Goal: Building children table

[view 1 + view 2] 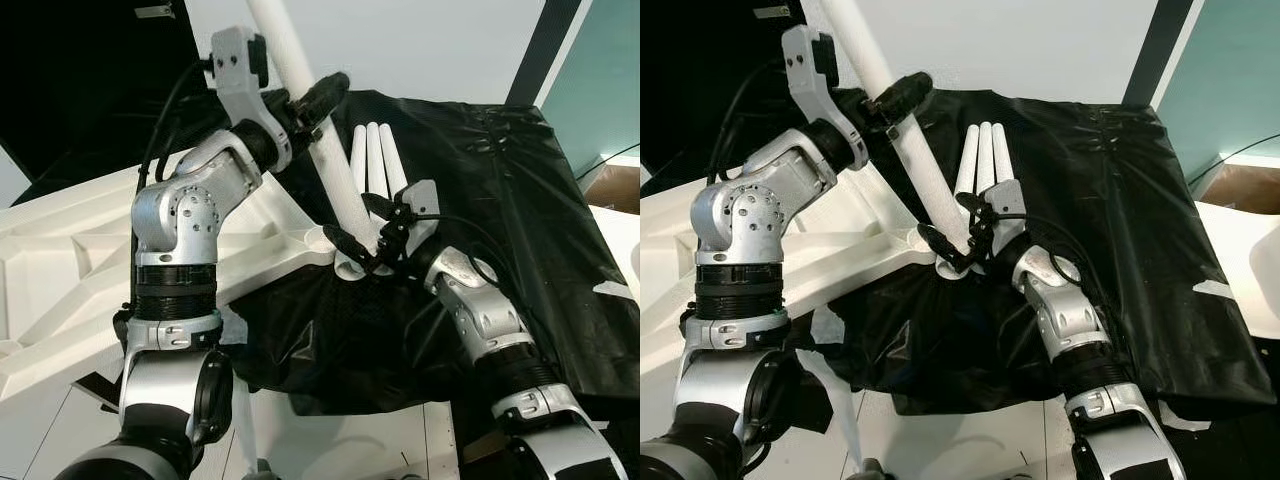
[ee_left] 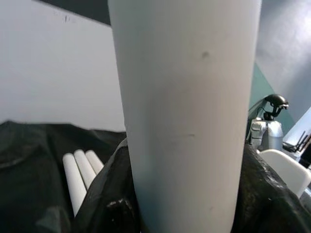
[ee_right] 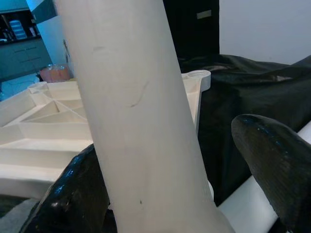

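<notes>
Left eye, surface: black plastic sheet (image 1: 500,230) draped over a raised surface, wrinkled and glossy; white floor below at the near edge.
Left eye, tabletop: white children's tabletop (image 1: 60,280) lies underside up on the robot's left, ribs showing, its corner socket reaching onto the sheet.
Left eye, leg: white table leg (image 1: 320,150) stands tilted, lower end at the corner socket, upper end running out of frame.
Left eye, left gripper: left gripper (image 1: 312,102) clamped around the upper part of the leg, fingers wrapped on both sides.
Left eye, right gripper: right gripper (image 1: 365,235) down at the leg's base by the socket, fingers parted either side of the leg; contact not clear.
Right eye, spare legs: 3 spare legs (image 1: 983,160) lie side by side on the sheet, just behind the right gripper.
Right eye, room: plain pale wall behind, dark vertical strip and teal panel on the right, black area at upper left.
Left wrist: leg seen close up, black finger pads pressed against both sides; spare legs on the sheet beyond; teal wall and another robot's head in the background.
Right wrist: leg runs between the 2 black fingers (image 3: 272,160), visible gap on one side; ribbed tabletop and its round socket behind; shelves and teal wall far back.
</notes>
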Controlling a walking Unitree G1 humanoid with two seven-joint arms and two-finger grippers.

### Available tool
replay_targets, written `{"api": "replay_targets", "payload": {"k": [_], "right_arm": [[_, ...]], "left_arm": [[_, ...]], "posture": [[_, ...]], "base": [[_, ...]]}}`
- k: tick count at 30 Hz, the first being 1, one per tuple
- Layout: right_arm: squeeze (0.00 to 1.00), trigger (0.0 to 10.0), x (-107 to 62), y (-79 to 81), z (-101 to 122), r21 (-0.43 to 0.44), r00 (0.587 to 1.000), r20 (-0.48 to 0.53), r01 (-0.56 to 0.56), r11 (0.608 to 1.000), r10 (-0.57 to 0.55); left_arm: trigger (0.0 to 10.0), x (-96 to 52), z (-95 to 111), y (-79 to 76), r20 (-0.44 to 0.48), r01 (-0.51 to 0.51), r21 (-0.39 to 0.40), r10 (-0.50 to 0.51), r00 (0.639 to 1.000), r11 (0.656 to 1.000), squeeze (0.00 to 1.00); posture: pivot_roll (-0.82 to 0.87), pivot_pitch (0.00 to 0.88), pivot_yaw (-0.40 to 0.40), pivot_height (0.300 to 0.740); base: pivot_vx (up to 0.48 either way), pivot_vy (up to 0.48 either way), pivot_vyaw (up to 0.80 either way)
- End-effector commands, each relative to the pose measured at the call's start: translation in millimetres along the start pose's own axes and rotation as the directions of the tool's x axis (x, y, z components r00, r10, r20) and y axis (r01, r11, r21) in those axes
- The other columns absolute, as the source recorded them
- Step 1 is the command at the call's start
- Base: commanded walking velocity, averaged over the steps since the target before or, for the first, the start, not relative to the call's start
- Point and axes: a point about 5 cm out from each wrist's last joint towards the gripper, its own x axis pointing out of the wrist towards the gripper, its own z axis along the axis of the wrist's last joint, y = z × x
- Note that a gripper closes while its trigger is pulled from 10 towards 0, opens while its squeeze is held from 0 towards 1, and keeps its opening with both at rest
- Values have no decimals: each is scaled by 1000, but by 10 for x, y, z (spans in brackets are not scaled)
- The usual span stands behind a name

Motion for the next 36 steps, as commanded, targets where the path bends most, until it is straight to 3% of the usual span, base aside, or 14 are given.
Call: {"api": "replay_targets", "payload": {"k": [1, 3, 4, 5, 8, 11, 19, 20, 21, 24, 25, 34, 35, 36], "right_arm": [[0, 10000, 80, 52, 18, 21, 999, -19, -30, 999, 30], [0, 10000, 80, 52, 18, 21, 999, -19, -30, 999, 30], [0, 10000, 191, 99, 67, 16, 998, -41, -55, 998, 56], [0, 10000, 230, 121, 94, 13, 997, -43, -67, 998, 68], [0, 10000, 230, 121, 94, 13, 997, -43, -67, 998, 68], [0, 10000, 304, 163, 172, 2, 994, -49, -101, 995, 101], [0, 10000, 344, 177, 229, -5, 991, -62, -120, 993, 120], [0, 7725, 347, 178, 237, -9, 990, -65, -123, 992, 122], [0, 4235, 349, 176, 242, -13, 990, -68, -124, 992, 123], [0, 4235, 349, 174, 245, -15, 990, -68, -124, 992, 122], [0, 0, 345, 172, 243, -13, 990, -70, -122, 992, 121], [0, 0, 316, 120, 252, 26, 995, -64, -71, 997, 73], [0, 0, 311, 98, 254, 43, 997, -60, -47, 998, 49], [0, 0, 308, 84, 255, 54, 998, -58, -32, 998, 35]], "left_arm": [[10000, 38, 101, -148, 50, 51, 69, -54, 997, 996, 0], [10000, 38, 101, -148, 50, 51, 69, -54, 997, 996, 0], [10000, 49, 89, -265, 65, 67, 179, -80, 995, 982, 0], [10000, 57, 63, -318, 61, 77, 217, -93, 994, 973, 0], [10000, 57, 63, -318, 61, 77, 217, -93, 994, 973, 0], [10000, 96, -40, -451, 34, 93, 316, -109, 993, 944, 0], [10000, 134, -93, -546, 23, 106, 352, -122, 992, 930, 0], [10000, 144, -98, -569, 23, 111, 355, -128, 992, 928, 0], [10000, 151, -104, -586, 25, 116, 356, -133, 991, 927, 0], [10000, 156, -108, -596, 26, 117, 358, -136, 990, 926, 0], [10000, 160, -109, -605, 28, 119, 359, -138, 990, 926, 0], [10000, 167, -123, -616, 35, 117, 350, -138, 990, 929, 0], [10000, 159, -130, -605, 33, 120, 336, -138, 990, 934, 1000], [10000, 153, -135, -596, 31, 121, 326, -138, 990, 938, 1000]], "posture": [[76, 4, 36, 740], [76, 4, 36, 740], [81, 8, 32, 740], [84, 11, 28, 740], [84, 11, 28, 740], [87, 16, 23, 740], [87, 27, 16, 740], [86, 28, 15, 740], [86, 28, 15, 740], [86, 28, 15, 740], [83, 30, 14, 740], [79, 33, 15, 740], [80, 35, 13, 740], [80, 35, 13, 740]], "base": [[0, 0, 0], [0, 0, 0], [0, 0, 0], [0, 0, 0], [0, 0, 0], [0, 0, 0], [0, 0, 0], [0, 0, 0], [0, 0, 0], [0, 0, 0], [0, 0, 0], [0, 0, 0], [0, 0, 0], [0, 0, 0]]}}
